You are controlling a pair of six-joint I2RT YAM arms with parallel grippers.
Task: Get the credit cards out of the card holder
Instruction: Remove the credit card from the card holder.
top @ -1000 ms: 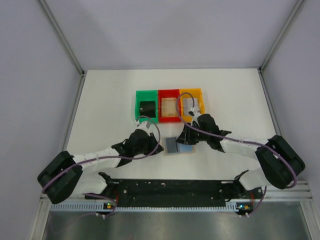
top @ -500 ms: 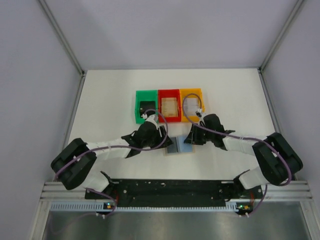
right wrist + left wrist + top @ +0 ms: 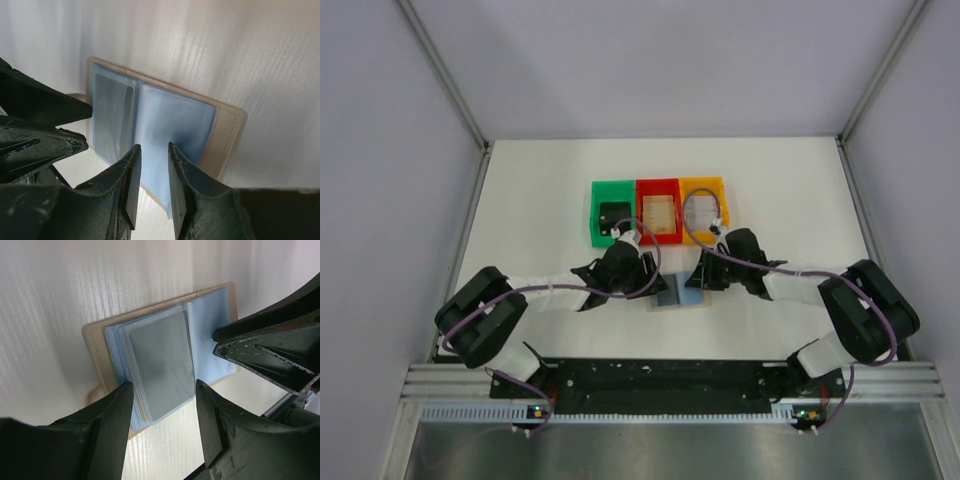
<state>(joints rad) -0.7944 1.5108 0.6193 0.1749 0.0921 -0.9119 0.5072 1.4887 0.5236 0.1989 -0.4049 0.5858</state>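
**With the holder spread open between both arms, the left gripper is the one set on the card**

Although both arms reach in over the white table (image 3: 520, 200), the next move turns on a small gap. The row of bins, green bin (image 3: 595, 215), red bin (image 3: 640, 215) and orange bin (image 3: 703, 183), sits just beyond the work. Nearer, between the two wrists, lies the card holder (image 3: 682, 293). It is open and flat, with its long axis running left to right and its fold running near to far.

The left gripper (image 3: 645, 281) comes at it from the left and hangs over the left panel. In the left wrist view its jaws (image 3: 162, 390) stand fairly wide and empty. They straddle the end of a grey card (image 3: 160, 365) that lies in a clear sleeve, apart from both pads. That card is nearer the left arm, so the pull is probably the left arm's to make.

The right gripper (image 3: 702, 276) comes from the right over the light blue right panel (image 3: 175, 120). Its jaws (image 3: 154, 149) stand only narrowly apart with nothing clearly between them. Whether the tips press the panel down I cannot tell.

A second ago the left gripper was left of the holder, and its jaws were closer together. It has since swung right onto the left panel and opened. The right gripper has moved down and a little right, and the holder has hardly shifted.
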